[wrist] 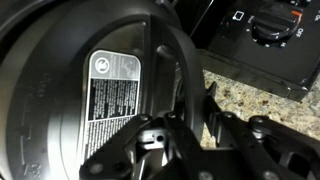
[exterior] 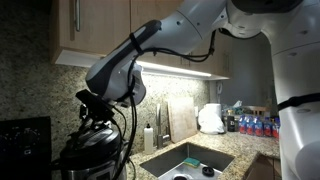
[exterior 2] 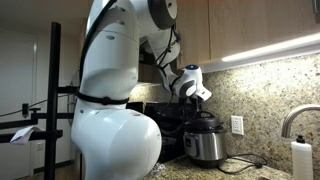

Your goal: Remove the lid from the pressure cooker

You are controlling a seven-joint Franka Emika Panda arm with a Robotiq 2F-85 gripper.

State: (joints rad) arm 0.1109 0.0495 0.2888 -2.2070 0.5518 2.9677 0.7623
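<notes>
The pressure cooker (exterior 2: 205, 148) has a brushed steel body and stands on the granite counter; it also shows in an exterior view (exterior: 88, 158). Its black domed lid (wrist: 70, 90) sits on top and shows in both exterior views (exterior: 95, 133) (exterior 2: 203, 122). The lid fills the left of the wrist view and carries a white warning label. My gripper (wrist: 182, 120) is directly over the lid, its fingers closed on either side of the raised central handle (wrist: 165, 60). The gripper also shows in both exterior views (exterior: 100, 112) (exterior 2: 200, 103).
A black stove with knobs (wrist: 265, 35) stands close beside the cooker. A sink (exterior: 190, 160) lies further along the counter, with a soap bottle (exterior: 149, 138), a cutting board (exterior: 182, 118) and several bottles (exterior: 255, 125). Cabinets hang overhead.
</notes>
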